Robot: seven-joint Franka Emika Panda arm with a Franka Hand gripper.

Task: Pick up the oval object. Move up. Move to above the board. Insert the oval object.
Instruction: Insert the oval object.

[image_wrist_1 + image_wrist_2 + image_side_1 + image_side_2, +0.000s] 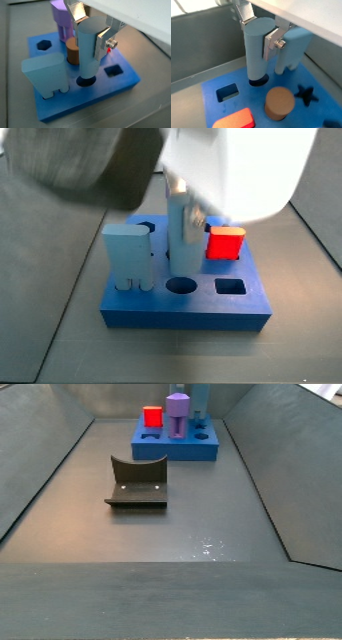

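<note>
The oval object [87, 50] is a slim dull light-blue peg, held upright between my gripper's [90, 34] silver fingers. The gripper is shut on it in both wrist views [258, 35]. The peg [256, 52] hangs over the board [100, 92], a thick bright-blue block. Its lower end is at the mouth of a dark rounded hole [258, 82]; I cannot tell if it has entered. In a side view the peg [178, 233] stands over that hole [179, 285], and the arm hides part of the gripper.
On the board stand a wide pale-cyan block [45, 75], a brown cylinder [279, 102], a purple peg [61, 20] and a red block [225, 243]. A square hole [231, 286] and a star hole [306, 94] are open. The fixture [138, 481] stands on the floor, nearer than the board [174, 446].
</note>
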